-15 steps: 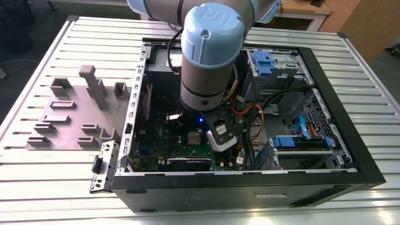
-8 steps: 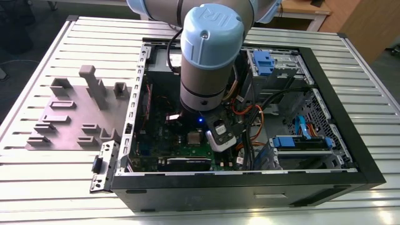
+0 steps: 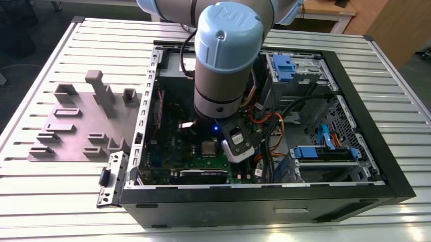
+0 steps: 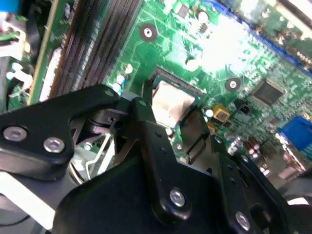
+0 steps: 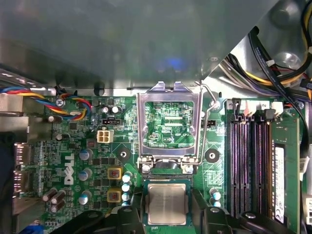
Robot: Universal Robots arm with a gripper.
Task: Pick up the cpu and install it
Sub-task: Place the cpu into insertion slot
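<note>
The black gripper [image 5: 166, 213] is hanging low inside the open black computer case [image 3: 235, 206], straddling the small flat square silvery-grey cpu [image 5: 166, 202], which is lying in its socket on the green motherboard [image 5: 97, 161]. The jaws are clamped on the cpu. The silver hinged socket frame [image 5: 169, 90] is standing open. Seating well is calling for a level, square chip and no sideways drag.

A slatted metal bench [image 3: 60, 191] carries an open black computer case [image 3: 269, 204]. Beside it, on the exterior view's left, lies a grey plastic plate [image 3: 74, 136] with upright blocks. Inside the case lies a green motherboard [image 5: 87, 146]. Its silver socket frame [image 5: 141, 126] is hinged open, with memory slots [image 5: 248, 161] alongside. A blue drive bracket [image 3: 323, 154] sits toward the exterior view's right.
</note>
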